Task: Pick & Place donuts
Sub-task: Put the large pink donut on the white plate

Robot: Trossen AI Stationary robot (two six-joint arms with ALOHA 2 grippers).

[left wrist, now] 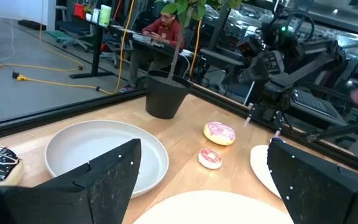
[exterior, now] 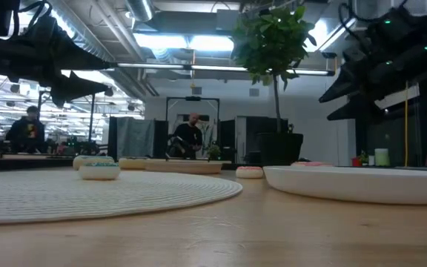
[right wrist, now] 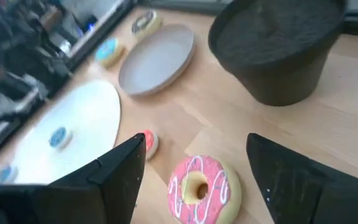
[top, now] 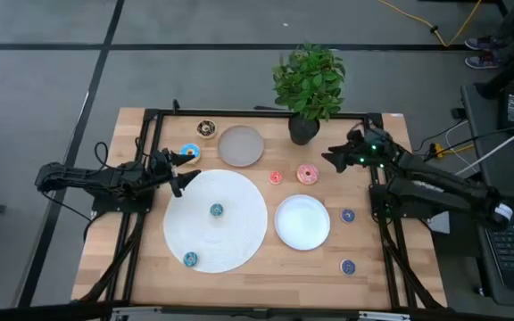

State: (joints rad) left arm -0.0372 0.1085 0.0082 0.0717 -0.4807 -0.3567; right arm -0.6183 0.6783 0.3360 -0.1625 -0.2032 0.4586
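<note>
Right pincer [right wrist: 194, 180] wide, empty, hovering above pink donut [right wrist: 197, 186] lying on table [right wrist: 328, 124] between its fingers. Risk: off-centre descent, finger nudges donut toward small red-pink donut [right wrist: 148, 142] nearby. Left pincer [left wrist: 197, 180] wide, empty, near grey plate [left wrist: 73, 152].

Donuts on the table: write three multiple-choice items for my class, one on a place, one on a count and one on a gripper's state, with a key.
1. Where does the chocolate donut lie?
A. In a bowl.
B. On a chair.
C. On the bare table beside the grey plate.

2. How many teal donuts lie on the large white disc?
A. Two.
B. None.
C. Five.

3. How is the right gripper?
A. Shut on a cup.
B. Open and empty.
C. Shut on a spoon.

Key:
1 C, it sits on wood next to that plate.
2 A, both rest on the disc.
3 B, its fingers stand apart, and the pink donut lies free.
</note>
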